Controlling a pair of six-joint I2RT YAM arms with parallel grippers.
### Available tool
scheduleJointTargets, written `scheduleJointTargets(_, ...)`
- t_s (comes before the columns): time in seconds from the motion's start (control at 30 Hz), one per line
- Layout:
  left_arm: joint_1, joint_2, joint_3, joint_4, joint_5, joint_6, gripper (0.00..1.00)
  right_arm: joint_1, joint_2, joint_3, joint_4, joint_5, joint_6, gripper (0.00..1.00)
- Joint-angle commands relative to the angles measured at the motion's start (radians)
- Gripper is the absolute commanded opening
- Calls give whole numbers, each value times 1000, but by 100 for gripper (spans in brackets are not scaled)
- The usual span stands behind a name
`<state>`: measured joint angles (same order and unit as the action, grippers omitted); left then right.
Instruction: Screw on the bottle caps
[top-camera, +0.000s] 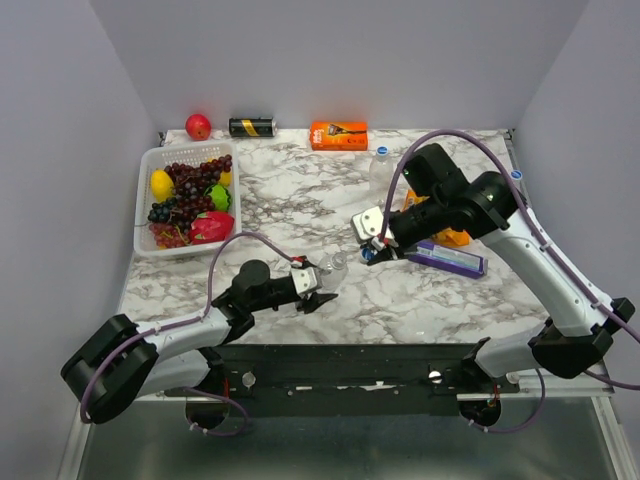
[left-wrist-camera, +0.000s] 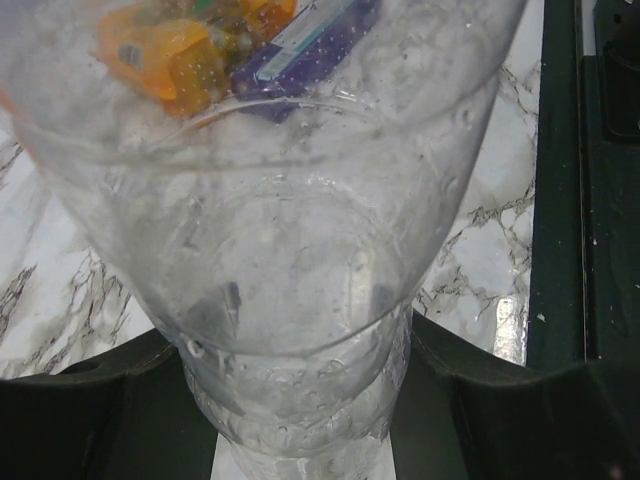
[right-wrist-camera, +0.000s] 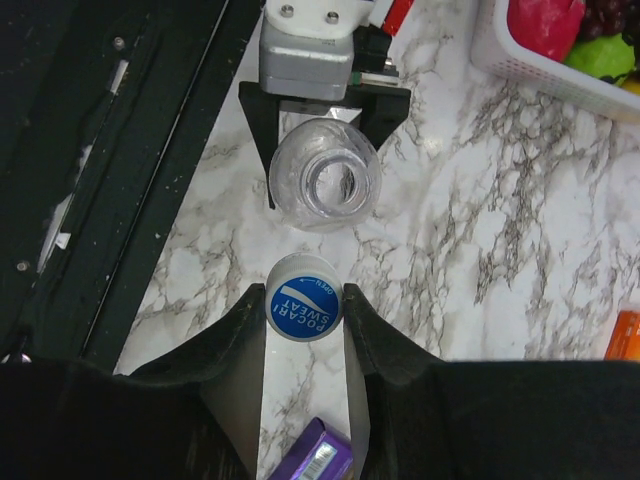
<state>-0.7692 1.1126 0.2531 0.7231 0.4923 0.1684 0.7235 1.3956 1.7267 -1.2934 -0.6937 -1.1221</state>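
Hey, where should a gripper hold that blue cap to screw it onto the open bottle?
Take the blue cap by its round side wall, pinched across opposite sides, coming from its flat printed top. That leaves the underside facing the bottle, as the right gripper has it.

Marble table (top-camera: 290, 200): fruit basket (top-camera: 142, 215) at the left edge; apple (top-camera: 198, 126), can (top-camera: 252, 127), orange box (top-camera: 338, 134) along the far edge, bottle (top-camera: 380, 170) standing nearby.

One clear bottle (right-wrist-camera: 325, 185), uncapped, is clamped in the left gripper (right-wrist-camera: 325, 160) over the middle of the surface, toward its near edge. Its open mouth faces a blue cap (right-wrist-camera: 303, 310) with white lettering, pinched in the right gripper (right-wrist-camera: 305, 298) just apart from it. A second bottle (top-camera: 380, 172) stands upright and capped near the far edge, right of middle, and another blue cap (top-camera: 516, 174) shows by the right edge.
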Motion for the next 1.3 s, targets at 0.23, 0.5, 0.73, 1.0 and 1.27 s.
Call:
scheduleJointTargets(0.23, -44, -4, 25, -7, 49, 109, 0, 74, 36, 59, -20, -3, -27, 25)
scheduleJointTargets(0.5, -50, 0, 49, -27, 48, 132, 0, 108, 78, 77, -76, 16, -110, 25)
scheduleJointTargets(0.73, -50, 9, 64, -37, 46, 134, 0, 120, 103, 91, -83, 25, -145, 25)
scheduleJointTargets(1.0, -50, 9, 69, -42, 32, 89, 0, 131, 105, 91, -129, 28, -196, 25)
scheduleJointTargets(1.27, -50, 7, 58, -25, 8, 75, 0, 129, 132, 122, -219, -7, -208, 24)
